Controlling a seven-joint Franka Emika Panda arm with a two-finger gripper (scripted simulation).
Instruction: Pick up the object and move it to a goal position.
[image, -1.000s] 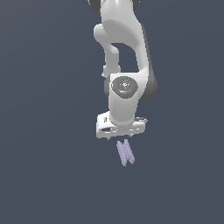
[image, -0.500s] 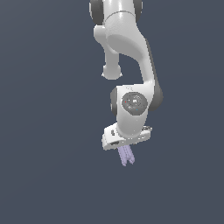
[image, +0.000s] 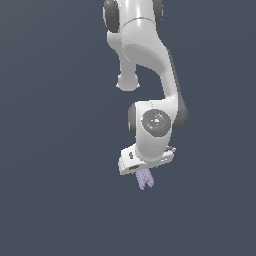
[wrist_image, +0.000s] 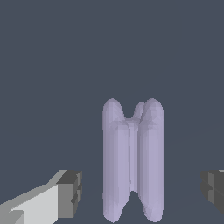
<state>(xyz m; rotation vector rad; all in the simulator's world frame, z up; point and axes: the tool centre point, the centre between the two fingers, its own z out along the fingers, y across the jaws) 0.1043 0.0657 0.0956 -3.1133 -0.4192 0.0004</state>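
Gripper (wrist_image: 140, 192): jaws are being held wide — neither pad is touching anything.
Object (wrist_image: 132, 159): is being straddled between the jaws, clear gaps either side — seemingly lined up for closing.
Surface (image: 50, 200): plain beyond.

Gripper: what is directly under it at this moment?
Under the gripper the lavender ridged object pokes out; its upper part is covered there. In the wrist view it stands between the open fingers, untouched, plain grey ground behind.
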